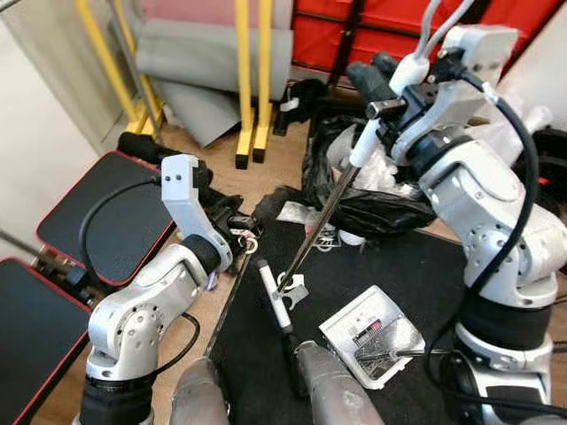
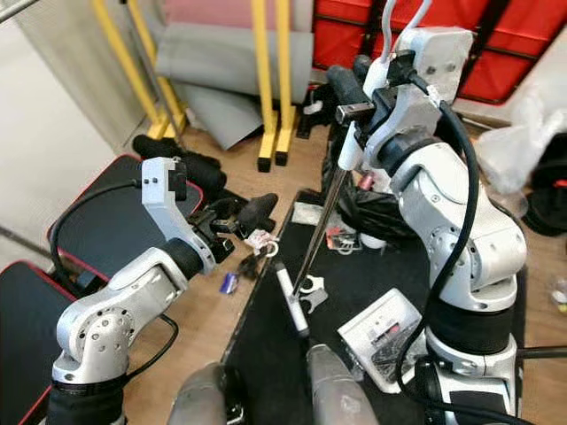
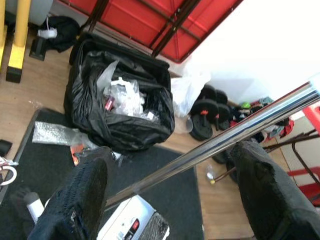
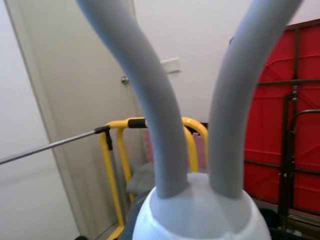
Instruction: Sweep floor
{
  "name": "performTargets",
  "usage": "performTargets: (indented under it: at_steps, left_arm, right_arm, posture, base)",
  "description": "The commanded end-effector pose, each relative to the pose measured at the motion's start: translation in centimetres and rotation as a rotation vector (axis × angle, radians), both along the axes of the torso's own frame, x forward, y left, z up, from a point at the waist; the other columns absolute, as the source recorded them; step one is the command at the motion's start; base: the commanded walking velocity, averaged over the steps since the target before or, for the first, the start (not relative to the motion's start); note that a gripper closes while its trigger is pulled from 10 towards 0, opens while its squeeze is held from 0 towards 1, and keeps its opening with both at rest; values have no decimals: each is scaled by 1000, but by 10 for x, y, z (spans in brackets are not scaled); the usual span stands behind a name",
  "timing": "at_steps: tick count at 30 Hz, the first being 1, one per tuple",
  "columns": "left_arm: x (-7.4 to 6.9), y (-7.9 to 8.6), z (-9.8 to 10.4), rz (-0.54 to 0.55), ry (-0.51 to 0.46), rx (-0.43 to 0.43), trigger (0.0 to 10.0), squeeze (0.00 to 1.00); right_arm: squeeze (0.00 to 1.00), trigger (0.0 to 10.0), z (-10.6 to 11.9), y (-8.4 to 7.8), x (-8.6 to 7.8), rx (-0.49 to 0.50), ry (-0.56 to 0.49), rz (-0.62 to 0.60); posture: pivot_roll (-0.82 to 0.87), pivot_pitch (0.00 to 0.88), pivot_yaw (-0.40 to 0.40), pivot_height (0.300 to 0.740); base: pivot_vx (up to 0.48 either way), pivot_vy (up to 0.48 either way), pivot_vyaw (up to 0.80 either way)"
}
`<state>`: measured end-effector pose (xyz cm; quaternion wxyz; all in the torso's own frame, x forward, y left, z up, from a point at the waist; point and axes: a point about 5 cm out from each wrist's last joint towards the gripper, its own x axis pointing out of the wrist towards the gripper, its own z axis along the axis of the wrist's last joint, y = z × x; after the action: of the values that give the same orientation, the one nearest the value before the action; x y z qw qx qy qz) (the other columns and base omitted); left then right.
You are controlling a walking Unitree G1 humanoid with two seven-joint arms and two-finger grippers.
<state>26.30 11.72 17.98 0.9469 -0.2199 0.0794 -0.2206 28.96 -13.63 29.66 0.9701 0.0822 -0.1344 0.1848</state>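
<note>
Black floor mat [image 1: 399,266]: black rubbish bag [image 3: 120,107] at far edge; white flat box [image 1: 370,335] near front edge. Broom handle [image 1: 321,219]: slanting over mat, right pincer [image 1: 383,97] pinching its white top. Left pincer [image 3: 170,185]: fingers spread either side of handle, not touching

Glossy metal pole [image 3: 220,141]; matt black mat [image 1: 390,274]; crinkled plastic bag [image 3: 120,107]

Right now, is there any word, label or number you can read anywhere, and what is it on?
None can be read.
White box on the black mat: dark label with red marks, too blurred to read.
Small item in the black rubbish bag: red label, too small to read.
</note>
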Motion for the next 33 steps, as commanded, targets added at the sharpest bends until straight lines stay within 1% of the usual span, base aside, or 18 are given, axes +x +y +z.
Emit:
performTargets:
  at_steps: [1, 4, 8, 14, 21, 26, 28, 33]
  left_arm:
    - [-1, -1, -4, -9, 3, 30, 10000, 0]
    - [-1, 0, -4, -4, 1, 40, 10000, 0]
    - [-2, 0, -4, -8, -25, 93, 10000, 0]
    - [-1, -1, -4, 1, -49, 108, 10000, 0]
    - [0, 1, -5, 16, -74, 118, 10000, 0]
    - [0, 1, -5, 20, -77, 119, 10000, 0]
    - [0, 1, -6, 22, -79, 107, 10000, 0]
    - [1, 1, -6, 28, -83, 99, 10000, 0]
  right_arm:
    - [0, 10000, 8, 0, -7, 26, -66, 0]
    - [0, 10000, 9, 0, -7, 38, -72, -8]
    - [0, 10000, 12, 1, -9, 65, -96, -21]
    - [0, 10000, 11, 1, -9, 76, -103, -28]
    - [0, 10000, 7, 5, -9, 88, -100, -26]
    - [0, 10000, 4, 7, -9, 71, -100, -24]
    - [0, 10000, 2, 11, -10, 35, -111, -18]
    - [0, 10000, 4, 15, -10, 13, -135, -15]
  posture:
    - [3, 143, -67, 740]
    - [3, 143, -67, 740]
    - [2, 140, -63, 740]
    - [5, 140, -63, 740]
    - [12, 138, -62, 740]
    - [13, 137, -62, 740]
    - [11, 136, -62, 740]
    - [11, 136, -62, 740]
  base:
    - [0, 0, -800]
    - [0, 0, -800]
    - [0, 0, -800]
    - [0, 0, -800]
    - [0, 0, -800]
    - [0, 0, -800]
    - [0, 0, -800]
    - [0, 0, -800]
